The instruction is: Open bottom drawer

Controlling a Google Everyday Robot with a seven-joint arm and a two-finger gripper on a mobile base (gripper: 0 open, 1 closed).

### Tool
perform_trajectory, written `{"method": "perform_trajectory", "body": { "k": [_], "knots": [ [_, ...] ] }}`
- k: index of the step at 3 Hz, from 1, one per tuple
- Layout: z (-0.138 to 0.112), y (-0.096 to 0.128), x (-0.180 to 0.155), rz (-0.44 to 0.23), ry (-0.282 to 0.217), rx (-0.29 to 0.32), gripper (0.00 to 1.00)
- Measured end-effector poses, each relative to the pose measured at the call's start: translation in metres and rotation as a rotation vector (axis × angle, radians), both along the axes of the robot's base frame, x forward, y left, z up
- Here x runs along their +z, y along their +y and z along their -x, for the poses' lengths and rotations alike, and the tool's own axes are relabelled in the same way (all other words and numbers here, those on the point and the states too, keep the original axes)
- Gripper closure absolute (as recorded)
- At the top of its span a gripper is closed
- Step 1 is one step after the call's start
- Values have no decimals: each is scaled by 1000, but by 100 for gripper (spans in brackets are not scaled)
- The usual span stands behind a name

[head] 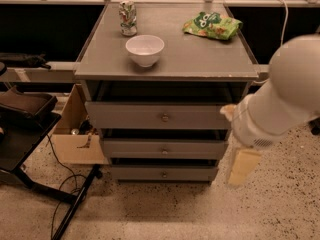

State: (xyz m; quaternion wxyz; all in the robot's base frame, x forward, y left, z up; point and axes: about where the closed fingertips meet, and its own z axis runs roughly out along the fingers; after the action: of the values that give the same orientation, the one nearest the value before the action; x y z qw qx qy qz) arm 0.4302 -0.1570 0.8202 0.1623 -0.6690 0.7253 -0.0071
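- The flat grey bottom drawer front (pixel 135 173), lowest of three, is sitting just above the speckled floor, with its small round metal knob (pixel 164 174) showing at centre.
- The pale yellowish gripper (pixel 243 166) is hanging to the right of the cabinet, level with the two lower drawers and apart from the knob. It is wide open.
- A white ceramic bowl (pixel 145 50), a drink can (pixel 128 18) and a green snack bag (pixel 212 25) are resting on the grey cabinet top (pixel 200 59).
- Judged step: approaching, with no grasp made yet.
- Next move: it is calling for travel left to the knob, a grip around it, then a straight pull toward the near side.
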Motion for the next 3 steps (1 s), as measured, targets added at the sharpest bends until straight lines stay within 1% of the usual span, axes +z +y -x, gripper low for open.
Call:
{"method": "perform_trajectory", "body": {
  "k": [1,2,3],
  "knots": [
    [6,33,-112,2,99,65,0],
    [9,50,-162,-2,164,62,0],
    [9,51,-166,-5,171,57,0]
  ]
}}
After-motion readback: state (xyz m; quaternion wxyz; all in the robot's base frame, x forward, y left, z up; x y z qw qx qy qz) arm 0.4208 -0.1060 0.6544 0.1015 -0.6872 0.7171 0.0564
